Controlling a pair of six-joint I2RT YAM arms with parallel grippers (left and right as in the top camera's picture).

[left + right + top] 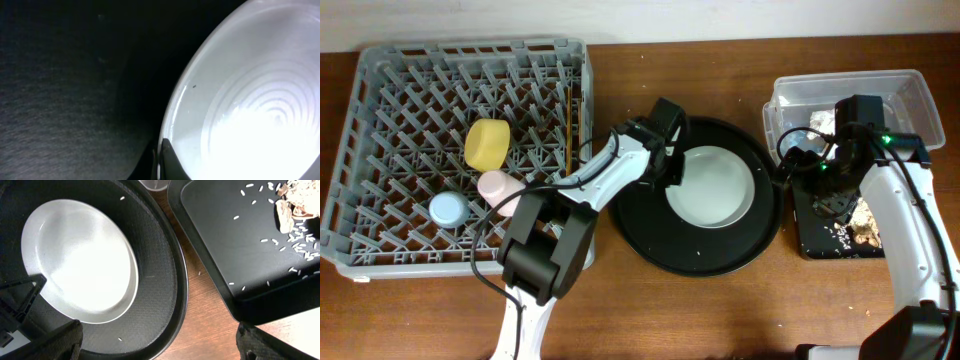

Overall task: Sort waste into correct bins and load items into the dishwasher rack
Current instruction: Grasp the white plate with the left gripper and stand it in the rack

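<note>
The pale grey plate (712, 192) lies in the large round black tray (650, 235). My left gripper (674, 168) is at the plate's left rim; in the left wrist view its fingers (161, 162) are pinched on the rim of the plate (250, 100). My right gripper (798, 170) is open and empty (160, 345) above the gap between the round tray and the shallow black tray (820, 240). Food leftovers (865, 228) and rice grains lie in that tray. White tissue (818, 118) lies in the clear tub (920, 95). The rack (360, 90) holds the yellow bowl (487, 143), pink cup (500, 188), blue cup (449, 209) and chopsticks (570, 130).
In the right wrist view the plate (80, 260) sits in the round tray (160, 270), with bare wood (210, 315) between it and the shallow black tray (235, 250). Leftovers (295, 205) lie at that tray's far corner.
</note>
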